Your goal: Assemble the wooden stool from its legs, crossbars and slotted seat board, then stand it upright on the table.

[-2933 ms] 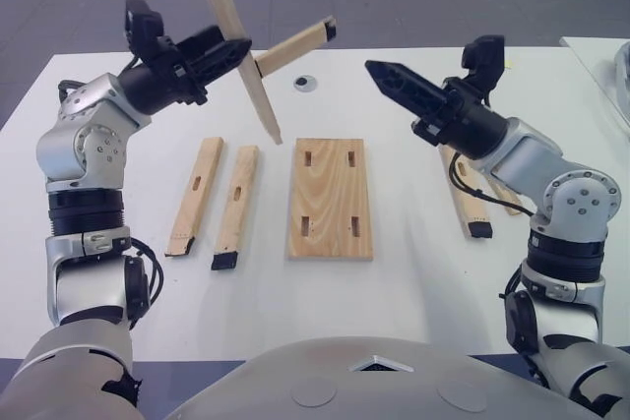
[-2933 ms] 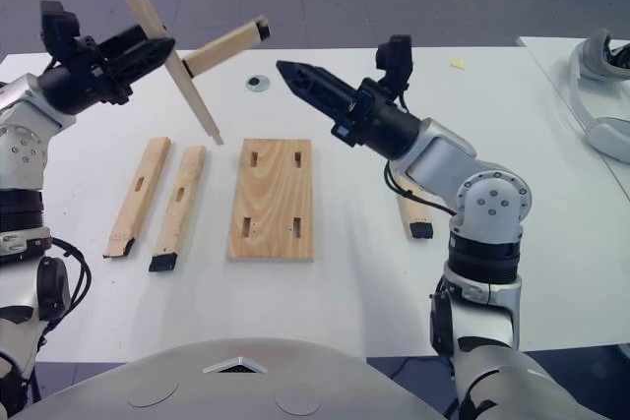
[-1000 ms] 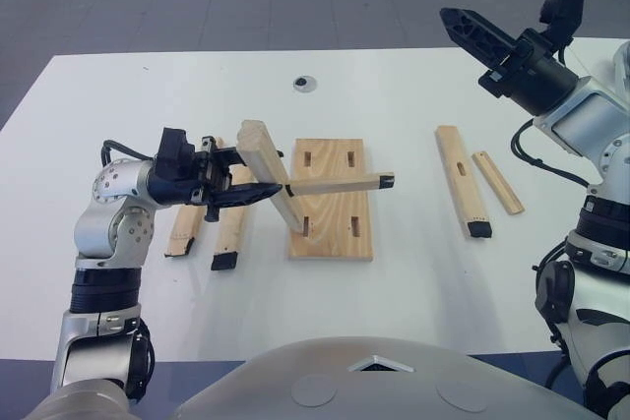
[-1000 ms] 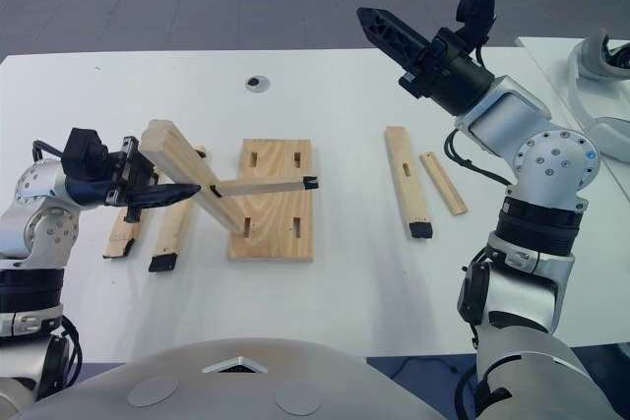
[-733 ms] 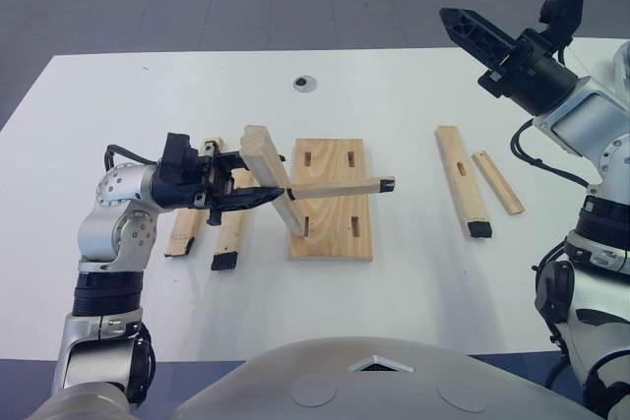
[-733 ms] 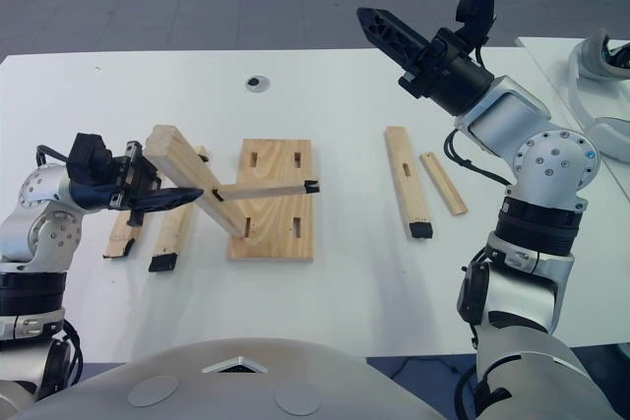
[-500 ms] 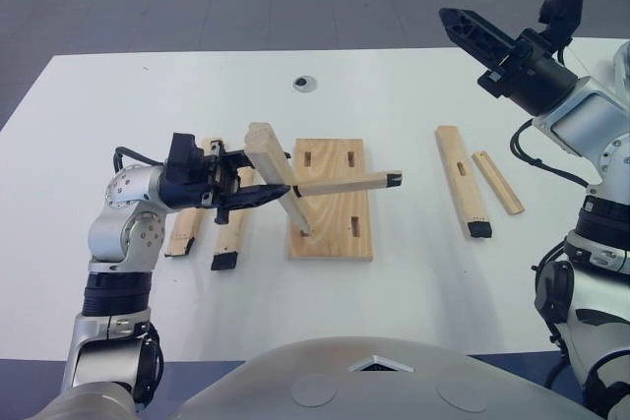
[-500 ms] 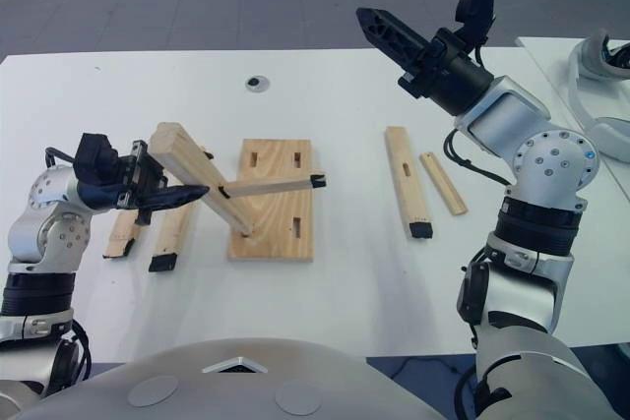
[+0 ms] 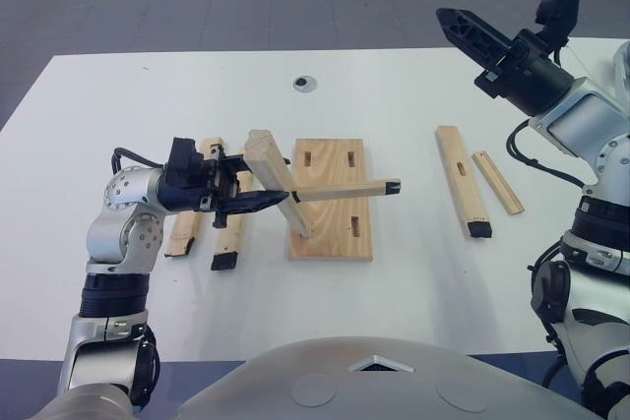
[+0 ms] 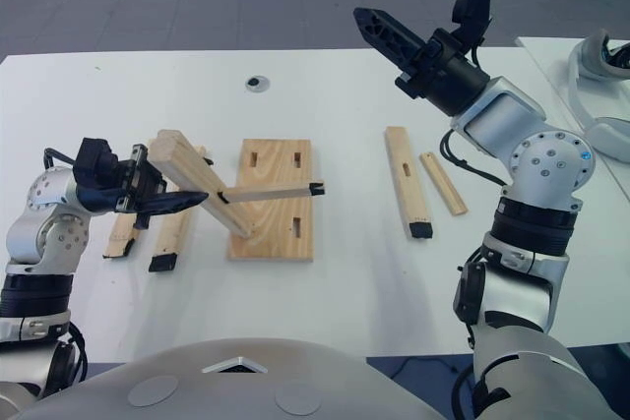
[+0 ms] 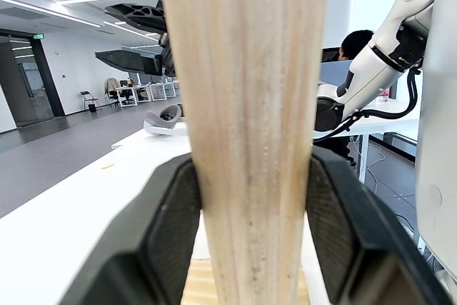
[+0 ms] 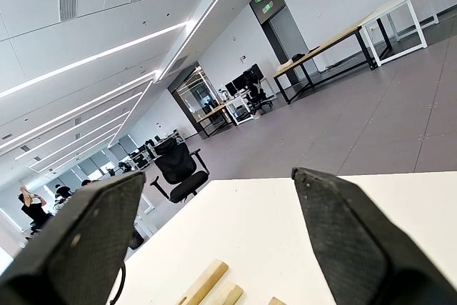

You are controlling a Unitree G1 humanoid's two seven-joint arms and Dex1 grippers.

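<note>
Left gripper (image 9: 258, 202) clamping pale wooden leg (image 9: 271, 169), thin crossbar (image 9: 345, 190) jutting toward 3 o'clock; foot tilting into slotted plywood seat board's (image 9: 333, 243) 7 o'clock slot. Right gripper (image 9: 463, 27) hanging raised, jaws apart. Likely light, rigid; gripping near joint looks safest.

Four legs (image 9: 459, 179) are showing in all; two crossbars (image 9: 496, 182) are showing; one slotted seat board (image 9: 332, 238) is lying there; one round disc (image 9: 305, 84) is sitting alone.
</note>
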